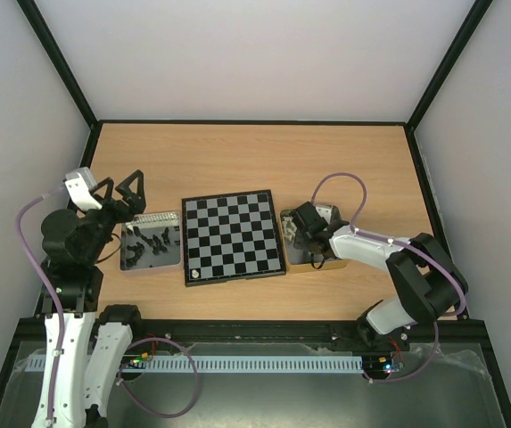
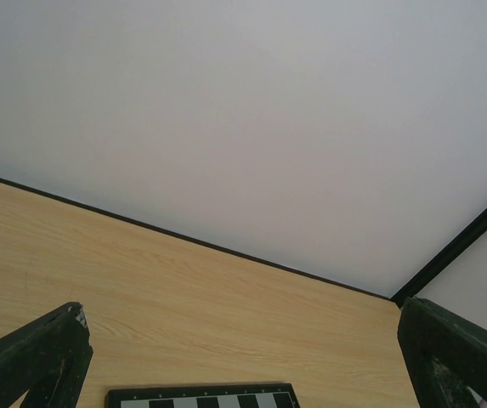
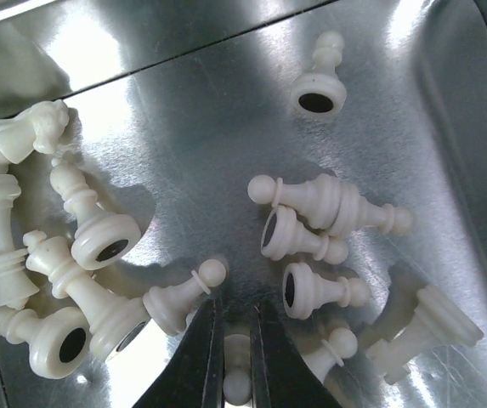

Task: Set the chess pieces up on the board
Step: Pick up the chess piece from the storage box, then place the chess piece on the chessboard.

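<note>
In the right wrist view my right gripper reaches down into a metal tin and is shut on a cream-white pawn, pinched between the two black fingers. Several more white chess pieces lie on their sides around it. From above, the board lies mid-table with one white piece on its near left corner. My left gripper hovers open and holds nothing, above the far edge of the left tin, where the black pieces lie. The left wrist view shows only the board's far edge.
The two tins flank the board, the right tin touching its right edge. A black frame rail borders the table at the back, and white walls stand behind and at both sides. Bare wood lies beyond the board.
</note>
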Controlling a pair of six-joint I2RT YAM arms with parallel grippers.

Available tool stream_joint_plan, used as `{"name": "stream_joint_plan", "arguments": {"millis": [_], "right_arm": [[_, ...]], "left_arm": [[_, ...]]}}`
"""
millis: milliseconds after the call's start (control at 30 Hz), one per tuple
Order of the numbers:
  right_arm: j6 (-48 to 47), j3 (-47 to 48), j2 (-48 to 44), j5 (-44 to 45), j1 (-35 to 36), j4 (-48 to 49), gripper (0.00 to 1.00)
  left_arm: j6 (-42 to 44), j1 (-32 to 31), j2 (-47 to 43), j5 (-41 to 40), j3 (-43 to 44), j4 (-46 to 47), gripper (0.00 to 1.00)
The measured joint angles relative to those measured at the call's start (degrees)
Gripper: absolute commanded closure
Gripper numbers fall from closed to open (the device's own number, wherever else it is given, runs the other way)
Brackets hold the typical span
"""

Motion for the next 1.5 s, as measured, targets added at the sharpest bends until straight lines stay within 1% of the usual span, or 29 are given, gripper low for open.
{"name": "stream_joint_plan", "arguments": {"millis": [200,400,500,567,667,767,933,1133,1300,1500], "right_arm": [[0.0,0.1,-0.7,0.1,0.0,-0.1,0.98],[-0.4,2.2,-7.3,-0.2,0.0,-0.7,0.98],[-0.7,3.8,-9.7,-2.1,0.4,0.4,0.98],[-0.8,4.8,-9.9,-3.4,1.4,1.4,0.98],[-0.9,6.4,-8.7,-5.2,5.5,3.1,0.98],[-0.9,9.2,-5.0,-6.9,10.2,4.6,0.98],[-1.0,15.5,4.2,-9.4,17.8,7.5,0.98],[-2.2,23.7,14.8,-11.0,24.8,8.3,0.98],[-3.7,29.3,21.8,-11.4,28.7,8.0,0.98],[-4.5,34.6,27.6,-11.6,30.6,7.6,0.98]], "left_arm": [[0.0,0.0,0.0,0.0,-0.2,0.0,0.00],[-0.1,0.0,0.0,0.0,-0.2,0.2,0.00],[-0.5,0.0,0.0,0.0,-0.4,0.4,0.00],[-0.9,0.0,0.0,0.0,-0.8,0.9,0.00],[-1.4,0.0,0.2,0.0,-1.2,1.3,0.00],[-1.9,0.0,0.6,0.2,-1.3,1.5,0.00],[-2.3,0.0,0.7,0.2,-1.3,1.5,0.00],[-2.2,0.0,0.2,0.2,-1.3,1.2,0.00],[-2.1,0.0,-0.8,0.2,-1.3,0.6,0.00],[-1.9,0.0,-1.0,0.2,-1.3,-0.1,0.00]]}}
